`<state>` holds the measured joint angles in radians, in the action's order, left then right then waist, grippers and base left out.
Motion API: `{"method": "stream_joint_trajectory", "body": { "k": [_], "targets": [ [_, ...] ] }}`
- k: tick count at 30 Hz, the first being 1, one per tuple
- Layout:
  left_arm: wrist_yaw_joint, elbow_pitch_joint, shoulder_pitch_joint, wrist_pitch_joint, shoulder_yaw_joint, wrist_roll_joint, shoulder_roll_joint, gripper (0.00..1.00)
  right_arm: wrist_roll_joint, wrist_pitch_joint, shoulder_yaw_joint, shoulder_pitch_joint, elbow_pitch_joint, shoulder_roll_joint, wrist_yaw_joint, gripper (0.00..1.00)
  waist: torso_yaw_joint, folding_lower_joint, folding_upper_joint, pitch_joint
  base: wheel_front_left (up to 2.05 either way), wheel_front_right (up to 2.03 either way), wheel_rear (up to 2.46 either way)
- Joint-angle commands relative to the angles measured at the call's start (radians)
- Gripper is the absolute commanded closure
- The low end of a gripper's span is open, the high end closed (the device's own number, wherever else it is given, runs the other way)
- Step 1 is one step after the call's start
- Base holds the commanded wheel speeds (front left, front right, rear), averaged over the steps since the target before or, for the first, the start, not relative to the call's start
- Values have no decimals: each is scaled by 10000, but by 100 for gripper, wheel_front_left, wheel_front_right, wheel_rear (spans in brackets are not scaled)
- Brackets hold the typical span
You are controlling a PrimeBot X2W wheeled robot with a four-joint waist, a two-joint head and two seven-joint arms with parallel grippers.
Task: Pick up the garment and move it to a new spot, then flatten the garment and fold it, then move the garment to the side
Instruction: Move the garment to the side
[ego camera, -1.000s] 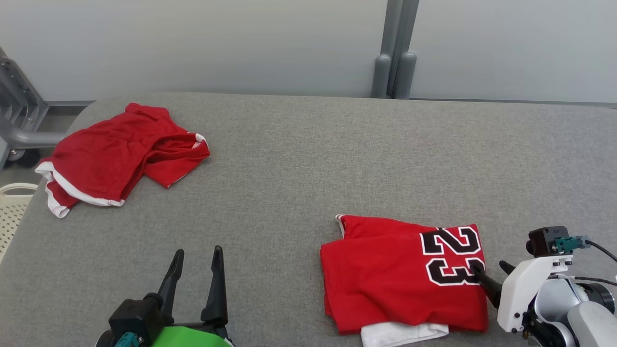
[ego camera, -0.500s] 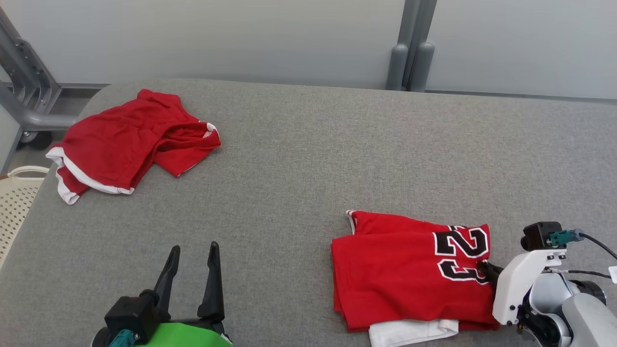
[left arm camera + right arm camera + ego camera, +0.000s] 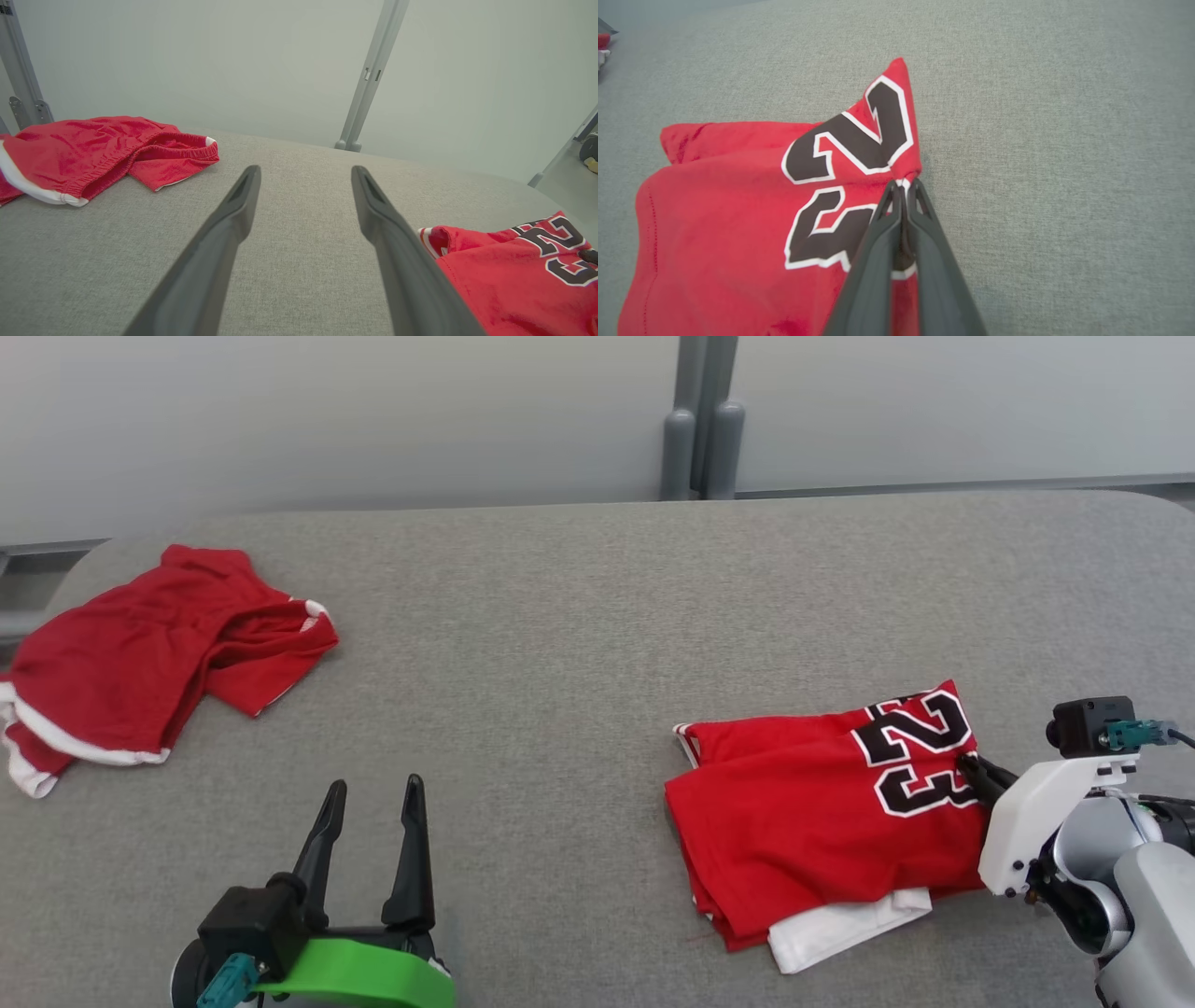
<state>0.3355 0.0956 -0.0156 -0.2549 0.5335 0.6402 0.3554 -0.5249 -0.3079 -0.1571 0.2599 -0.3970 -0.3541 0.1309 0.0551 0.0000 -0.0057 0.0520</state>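
Right wrist view: right tool (image 3: 902, 183) clamped on jersey (image 3: 728, 210) edge beside number (image 3: 850, 140); left tool (image 3: 304, 169) apart.

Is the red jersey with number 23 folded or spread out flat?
Folded. The jersey lies in stacked layers, with white fabric showing under its near edge.

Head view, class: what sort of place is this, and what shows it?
Likely a robot test lab: a grey padded table, a metal post against bare panels, a folded red jersey and crumpled red garment laid out.
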Motion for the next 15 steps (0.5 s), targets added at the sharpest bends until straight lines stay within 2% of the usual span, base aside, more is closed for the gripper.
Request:
{"method": "stream_joint_trajectory", "body": {
  "k": [1,3,4,10,15],
  "targets": [
    [6,48,-238,44,-1,-99,31,0,95,114,34,253,41,-59,-3,100,-1083,0,57,151,0,0,0],
    [13,66,-332,69,11,-128,58,0,138,122,29,403,36,-86,-1,100,-1586,0,57,201,0,0,0],
    [13,66,-332,69,11,-128,58,0,138,122,29,403,36,-86,-1,100,-1586,0,57,201,0,0,0],
    [22,130,-652,201,131,-328,96,0,256,191,8,1040,-45,-111,-1,100,-3011,0,57,361,0,0,0],
    [-96,34,-982,269,316,-445,-5,0,314,289,24,1501,-124,-59,-3,100,-3840,0,57,487,0,0,0]
  ]
}}
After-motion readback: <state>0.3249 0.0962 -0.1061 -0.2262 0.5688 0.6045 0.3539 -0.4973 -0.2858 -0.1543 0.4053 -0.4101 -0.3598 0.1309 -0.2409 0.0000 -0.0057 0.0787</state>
